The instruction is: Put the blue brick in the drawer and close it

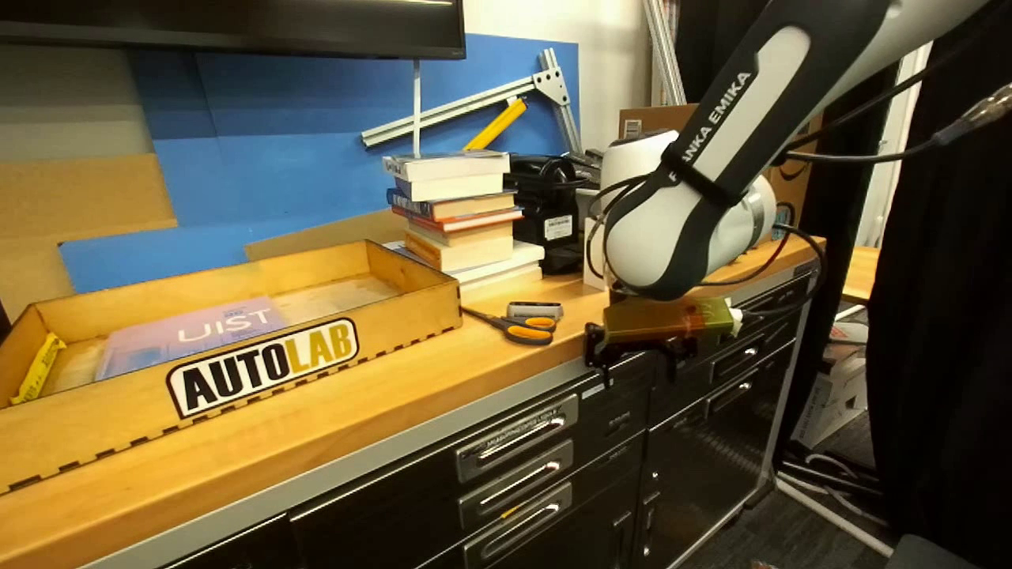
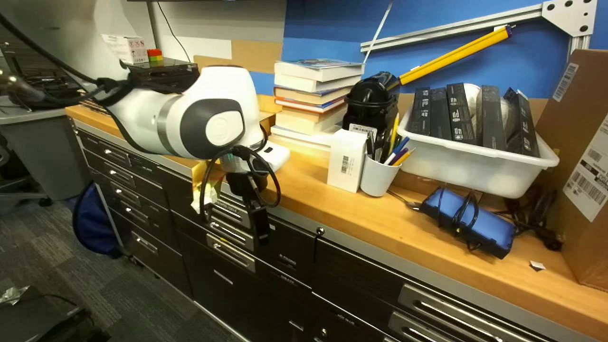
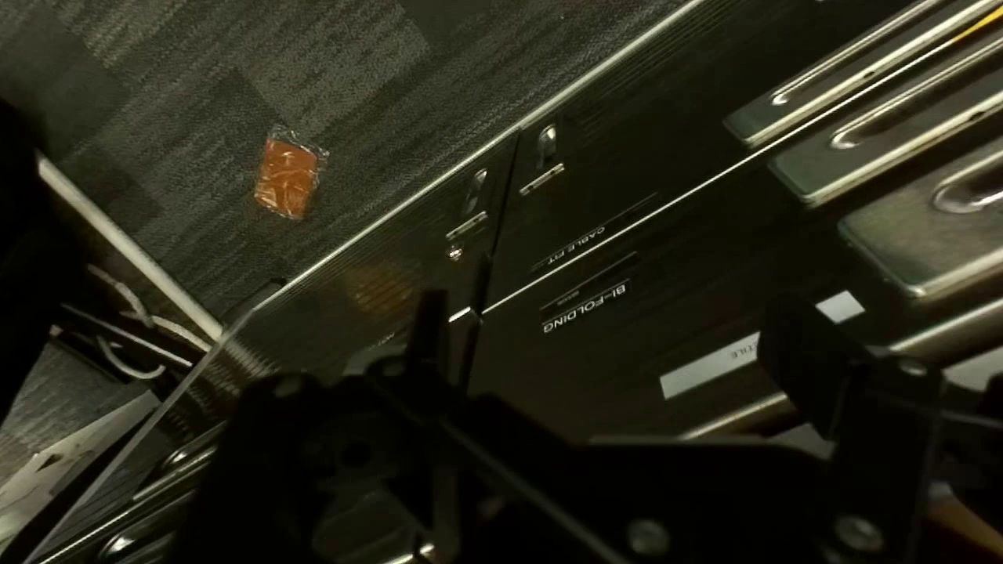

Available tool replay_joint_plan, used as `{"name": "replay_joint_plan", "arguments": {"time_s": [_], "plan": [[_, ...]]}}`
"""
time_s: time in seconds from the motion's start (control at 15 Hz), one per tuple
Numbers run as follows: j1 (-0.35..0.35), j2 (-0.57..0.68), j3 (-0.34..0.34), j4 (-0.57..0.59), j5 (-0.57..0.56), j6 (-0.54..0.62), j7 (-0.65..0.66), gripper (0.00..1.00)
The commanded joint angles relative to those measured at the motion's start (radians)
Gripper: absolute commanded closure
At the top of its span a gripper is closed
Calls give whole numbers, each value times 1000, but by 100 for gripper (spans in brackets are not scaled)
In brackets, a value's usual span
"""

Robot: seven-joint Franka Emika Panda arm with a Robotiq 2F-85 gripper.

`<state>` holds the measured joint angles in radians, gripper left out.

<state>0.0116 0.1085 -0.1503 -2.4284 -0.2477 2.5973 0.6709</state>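
Note:
The blue brick seems to lie on the counter in an exterior view. The dark metal cabinet has several similar black drawers with horizontal handle strips, and I cannot tell which is the task's drawer. The top drawer (image 1: 518,437) of the middle stack looks shut; its handle also shows in an exterior view (image 2: 232,212) and in the wrist view (image 3: 925,235). My gripper (image 1: 639,370) hangs in front of the counter edge, just above the cabinet fronts. It also shows in an exterior view (image 2: 260,223). In the wrist view its fingers (image 3: 619,345) stand wide apart with nothing between them.
On the wooden counter are an AUTOLAB tray (image 1: 427,340), scissors (image 1: 526,328), a stack of books (image 1: 462,229), a white box (image 2: 346,161), a pen cup (image 2: 377,175) and a white bin (image 2: 475,164). An orange packet (image 3: 288,176) lies on the carpet.

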Motion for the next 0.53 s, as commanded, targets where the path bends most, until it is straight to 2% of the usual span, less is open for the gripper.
{"name": "replay_joint_plan", "arguments": {"time_s": [0.0, 0.2, 0.27, 0.33, 0.47], "plan": [[-41, -244, 33, -142, 128, -3, -247, 0], [-34, -409, 35, -174, 244, -86, -468, 0], [-20, -468, 28, -176, 319, -143, -527, 0], [-56, -324, 53, -126, 247, -82, -428, 0], [-51, -416, 52, -142, 300, -142, -497, 0]]}}
